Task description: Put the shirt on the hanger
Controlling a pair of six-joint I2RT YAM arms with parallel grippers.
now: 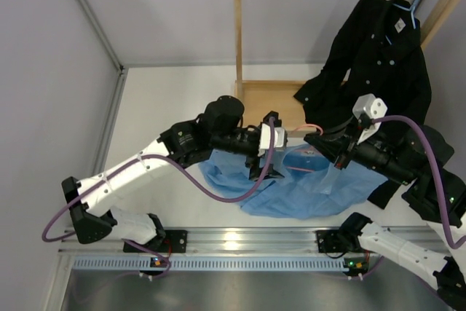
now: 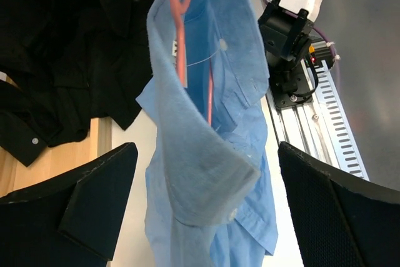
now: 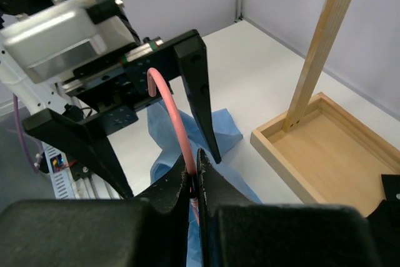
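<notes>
Threading step, by my read: right gripper [image 3: 195, 187] is clamped tight on the hanger [image 3: 177, 123] wire, and the shirt [image 2: 194, 154] hangs partly on it, the rest heaped on the table [image 1: 167, 107] between the arms. The left gripper [image 2: 206, 154] has its jaws wide apart, flanking the hanging fold. Next call: pinch that fold and draw it along the wire. The tray [image 1: 266, 100] and black shirt [image 1: 378, 56] crowd the back; room lies leftward.

Grey walls [image 1: 182, 12], white table [image 1: 167, 100] — wooden rack [image 1: 237, 27] (tray base).
</notes>
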